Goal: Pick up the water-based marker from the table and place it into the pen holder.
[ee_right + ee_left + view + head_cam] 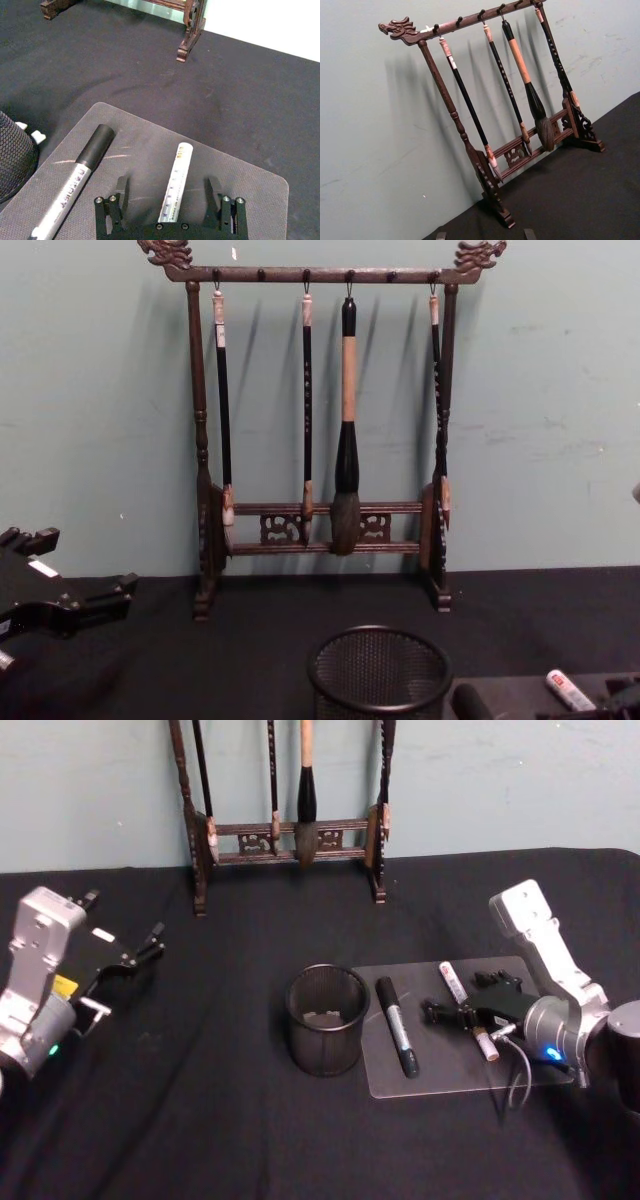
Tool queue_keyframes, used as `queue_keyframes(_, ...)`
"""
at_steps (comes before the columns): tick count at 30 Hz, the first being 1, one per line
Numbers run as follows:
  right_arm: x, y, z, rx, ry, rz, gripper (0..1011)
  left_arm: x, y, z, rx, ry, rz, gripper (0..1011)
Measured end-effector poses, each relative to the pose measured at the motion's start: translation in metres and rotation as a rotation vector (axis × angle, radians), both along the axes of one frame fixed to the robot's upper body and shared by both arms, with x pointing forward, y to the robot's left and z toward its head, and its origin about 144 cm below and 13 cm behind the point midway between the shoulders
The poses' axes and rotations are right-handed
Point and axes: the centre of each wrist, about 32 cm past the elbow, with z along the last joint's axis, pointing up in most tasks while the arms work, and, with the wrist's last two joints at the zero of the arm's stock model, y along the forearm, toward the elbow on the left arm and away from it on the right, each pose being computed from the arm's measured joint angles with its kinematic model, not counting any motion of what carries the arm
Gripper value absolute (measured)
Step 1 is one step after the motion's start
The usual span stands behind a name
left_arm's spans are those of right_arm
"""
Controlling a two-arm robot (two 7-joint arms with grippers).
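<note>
Where the black counter point(200, 1120) lies nearest the robot, a grey mat point(450, 1075) rests flat on its right side, and the right gripper point(465, 997) hangs low over it. Its fingers point(122, 187) are spread apart. In the right wrist view the water-based marker point(176, 182), a slim white pen, lies on the mat between them with a gap on either side, so nothing is clamped. Whether the fingertips touch the mat cannot be told. On the same mat, just to the left of the white pen and roughly parallel to it, lies a thicker black-capped marker point(397, 1025), apart from the gripper. Just off the mat's left edge stands the pen holder point(327, 1018), a round black mesh cup, upright, with something pale lying at its bottom. Well to the left, apart from all of this, the left gripper point(148, 948) is held above the counter with its fingers parted, holding nothing. Farther back, near the counter's rear edge, stands a dark wooden brush rack point(330, 410) with carved dragon ends. Four brushes hang from its top bar, and the thickest brush point(347, 440) is second from the right. Behind the rack rises a pale green wall point(480, 790).
</note>
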Motion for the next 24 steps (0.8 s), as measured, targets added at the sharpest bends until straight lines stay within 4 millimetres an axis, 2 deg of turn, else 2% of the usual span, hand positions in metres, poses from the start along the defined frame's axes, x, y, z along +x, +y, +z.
queue_keyframes(24,0.0008,0.0,0.0006,-0.005,-0.005,0.001,1003,0.0,0.0,0.0,0.0,0.0,0.0,1001)
